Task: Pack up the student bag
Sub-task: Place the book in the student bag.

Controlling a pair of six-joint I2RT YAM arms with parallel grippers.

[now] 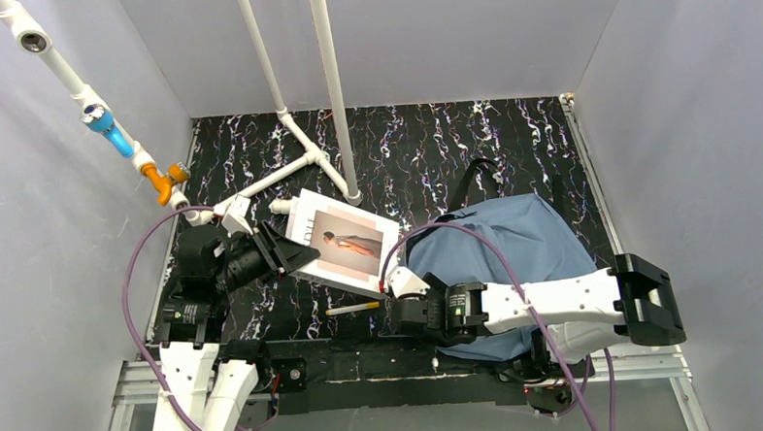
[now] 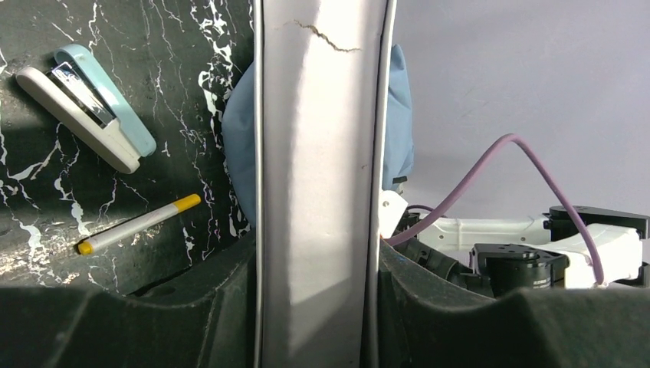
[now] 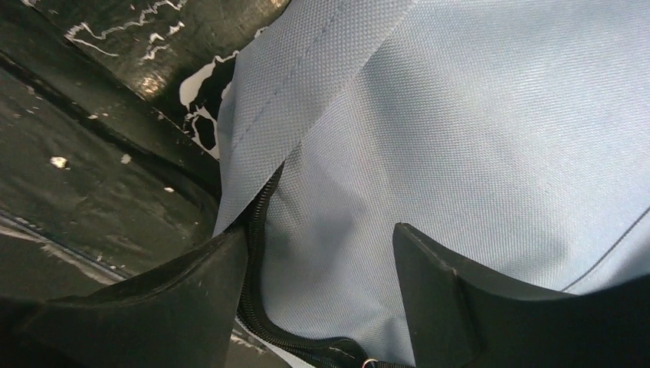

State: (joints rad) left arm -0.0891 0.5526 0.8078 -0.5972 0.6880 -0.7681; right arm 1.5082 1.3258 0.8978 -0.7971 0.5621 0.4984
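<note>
The student bag point(image 1: 524, 238) is a slate-blue fabric backpack that lies at the right of the table. My right gripper point(image 1: 401, 312) is at its left edge. In the right wrist view that gripper point(image 3: 320, 230) is open, its fingers standing apart over the bag's fabric point(image 3: 460, 138) beside the black zipper point(image 3: 260, 207). My left gripper point(image 1: 297, 256) is shut on the left edge of a white book point(image 1: 345, 241) with a figure on its cover, held above the table. The left wrist view shows the book's edge point(image 2: 318, 153) upright between the fingers of the left gripper point(image 2: 318, 253).
A yellow-capped white marker point(image 1: 354, 308) point(image 2: 138, 224) lies on the black marbled table point(image 1: 433, 145) near the front edge. A pale blue and cream stapler point(image 2: 84, 107) lies beyond it. White pipes point(image 1: 312, 160) stand at the back left. Grey walls close in the sides.
</note>
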